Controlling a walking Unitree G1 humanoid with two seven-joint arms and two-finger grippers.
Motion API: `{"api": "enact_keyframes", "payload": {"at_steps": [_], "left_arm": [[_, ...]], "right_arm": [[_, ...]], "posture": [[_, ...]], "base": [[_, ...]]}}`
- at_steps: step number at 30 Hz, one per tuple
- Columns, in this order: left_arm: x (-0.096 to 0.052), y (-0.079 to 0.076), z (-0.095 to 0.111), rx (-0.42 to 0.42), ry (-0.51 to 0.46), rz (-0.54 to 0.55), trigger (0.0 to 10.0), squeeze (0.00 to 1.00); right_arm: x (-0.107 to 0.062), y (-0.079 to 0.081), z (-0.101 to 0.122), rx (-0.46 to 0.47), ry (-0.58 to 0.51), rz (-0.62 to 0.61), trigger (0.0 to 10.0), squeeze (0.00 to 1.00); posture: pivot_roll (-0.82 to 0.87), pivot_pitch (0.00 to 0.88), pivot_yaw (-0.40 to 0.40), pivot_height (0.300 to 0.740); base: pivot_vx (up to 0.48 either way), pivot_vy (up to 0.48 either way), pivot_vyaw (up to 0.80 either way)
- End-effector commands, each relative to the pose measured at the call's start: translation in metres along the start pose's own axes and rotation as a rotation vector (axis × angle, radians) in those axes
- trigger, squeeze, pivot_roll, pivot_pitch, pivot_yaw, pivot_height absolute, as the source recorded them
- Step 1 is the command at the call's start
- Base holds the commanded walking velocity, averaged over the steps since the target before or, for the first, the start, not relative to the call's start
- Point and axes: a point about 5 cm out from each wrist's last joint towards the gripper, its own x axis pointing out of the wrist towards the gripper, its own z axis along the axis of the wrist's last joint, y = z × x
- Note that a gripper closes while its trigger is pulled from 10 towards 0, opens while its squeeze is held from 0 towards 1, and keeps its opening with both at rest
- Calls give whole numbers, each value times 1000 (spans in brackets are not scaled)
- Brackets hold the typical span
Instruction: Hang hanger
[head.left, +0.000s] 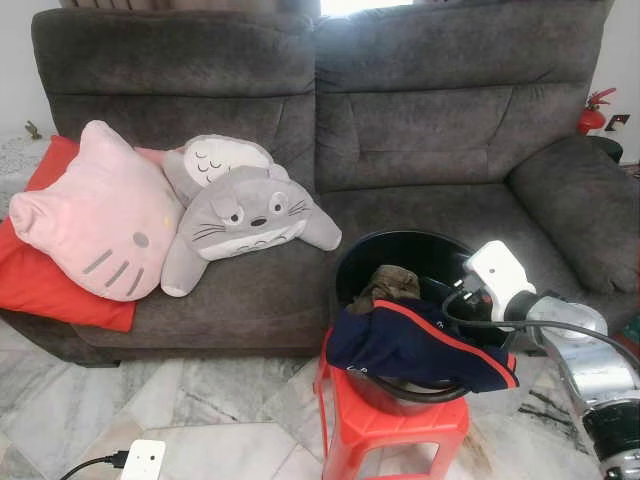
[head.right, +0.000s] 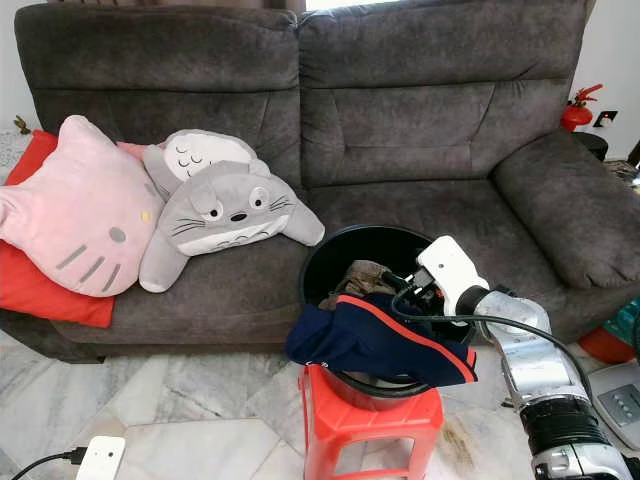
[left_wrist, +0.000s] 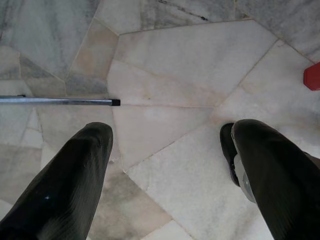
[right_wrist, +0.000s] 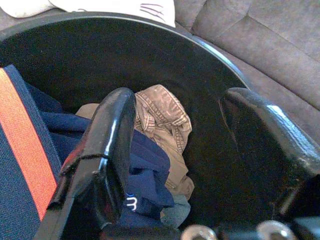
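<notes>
My right arm (head.right: 535, 365) bends inward, its fingers (right_wrist: 107, 150) spread apart, reaching into the black tub (head.left: 400, 250). My left fingers (left_wrist: 65, 185) hang parted.

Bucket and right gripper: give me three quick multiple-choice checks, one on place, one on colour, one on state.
1. The bucket stands on:
A. a stool
B. the sofa
C. the floor

2. The stripe on the navy garment is:
A. white
B. red-orange
C. green

3. The right gripper is:
A. shut on cloth
B. open over the bucket
C. resting on the sofa

Answers: 1 A, the red stool sits under it; 2 B, it edges the cloth; 3 B, the fingers stand apart above the khaki cloth.
</notes>
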Motion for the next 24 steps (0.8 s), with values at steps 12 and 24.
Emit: {"api": "enact_keyframes", "payload": {"at_steps": [12, 24], "left_arm": [[0, 1, -3, 9, 18, 0, 10000, 0], [0, 1, -3, 5, 21, -1, 10000, 0]], "right_arm": [[4, 11, 3, 36, -63, 159, 10000, 0], [3, 12, 5, 61, -104, 203, 10000, 0]], "posture": [[-192, 0, 35, 740], [-192, 0, 34, 740]], "base": [[0, 0, 0], [0, 0, 0]]}}
